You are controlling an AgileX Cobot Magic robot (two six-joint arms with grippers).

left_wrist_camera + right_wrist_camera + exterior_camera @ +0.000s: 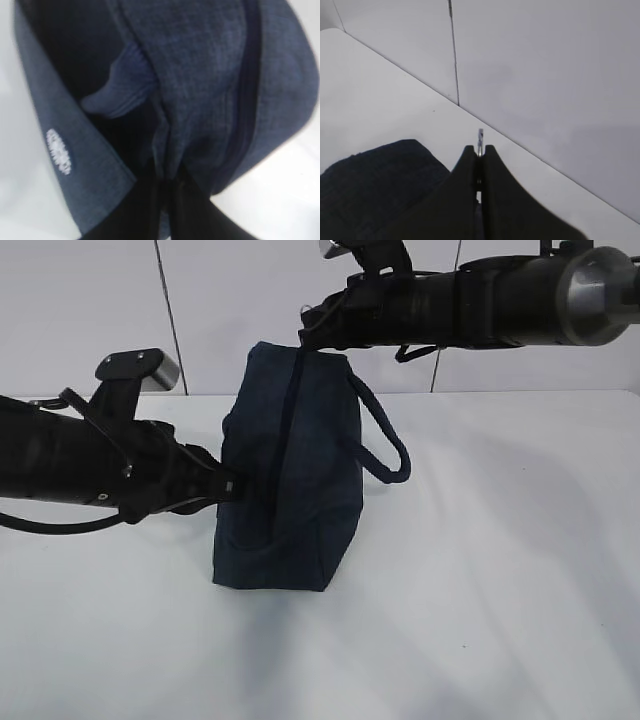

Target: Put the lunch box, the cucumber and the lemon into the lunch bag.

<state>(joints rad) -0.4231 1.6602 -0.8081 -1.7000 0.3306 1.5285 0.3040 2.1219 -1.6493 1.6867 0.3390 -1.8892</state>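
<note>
The dark navy lunch bag (290, 480) stands upright in the middle of the white table. My left gripper (232, 485) is shut on a fold of the bag's fabric on its left side; in the left wrist view the black fingers (150, 210) pinch the cloth (200, 75) beside the white emblem (59, 151). My right gripper (305, 337) sits at the bag's top, by the end of the dark zipper line (291, 430). Its jaws (479, 150) are shut on a thin silver zipper pull (480, 136), with the bag (375, 185) below. The lunch box, the cucumber and the lemon are out of view.
A strap handle (392, 445) loops out from the bag's right side. The white table (500, 570) stretches around the bag. A pale panelled wall (220, 300) closes off the back edge.
</note>
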